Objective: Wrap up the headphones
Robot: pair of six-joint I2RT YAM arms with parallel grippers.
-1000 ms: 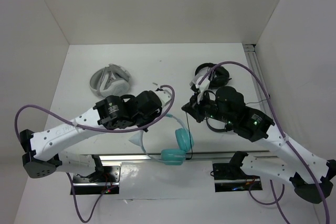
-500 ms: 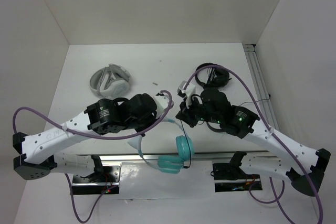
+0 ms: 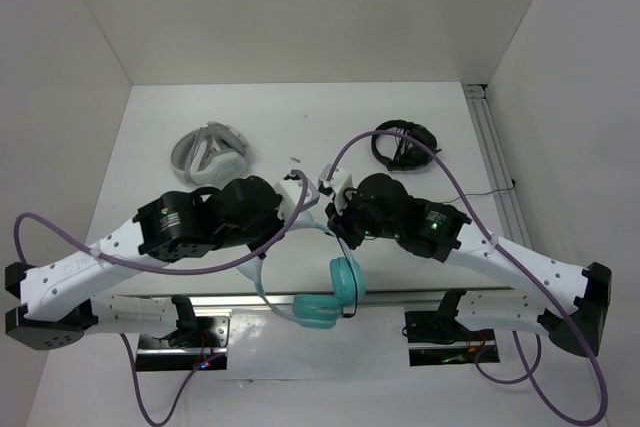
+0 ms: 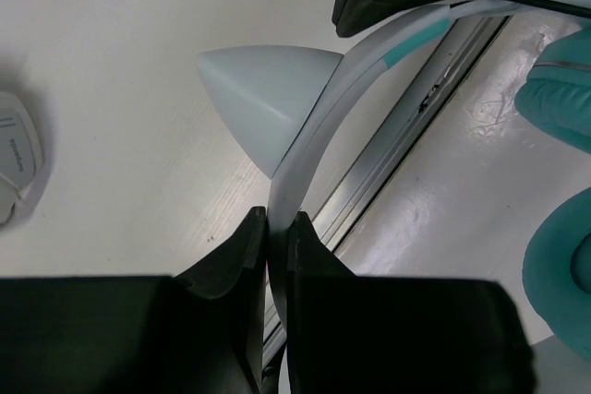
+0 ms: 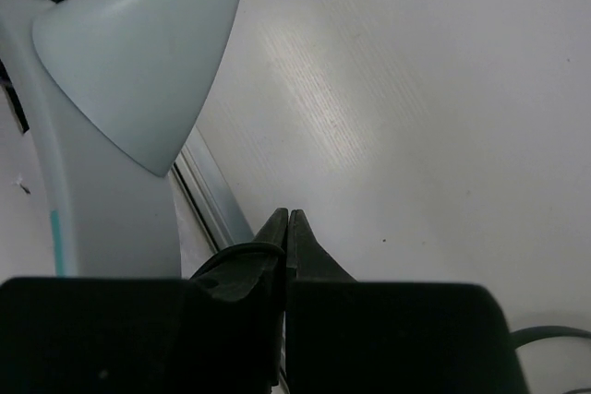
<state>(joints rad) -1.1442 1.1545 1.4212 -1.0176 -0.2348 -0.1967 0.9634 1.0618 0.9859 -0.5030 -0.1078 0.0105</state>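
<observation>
Now, your left gripper is clamped on the headphones by the pale headband — teal ear cups over the aluminium rail between the arm bases. Your right gripper is pinched tight on their thin black cable — just beside the headband.

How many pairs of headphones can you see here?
3. Grey-white headphones lie at the table back left, black headphones at the back right, and teal headphones are near the front edge, headband pinched in the left tool. Others may be hidden.
</observation>
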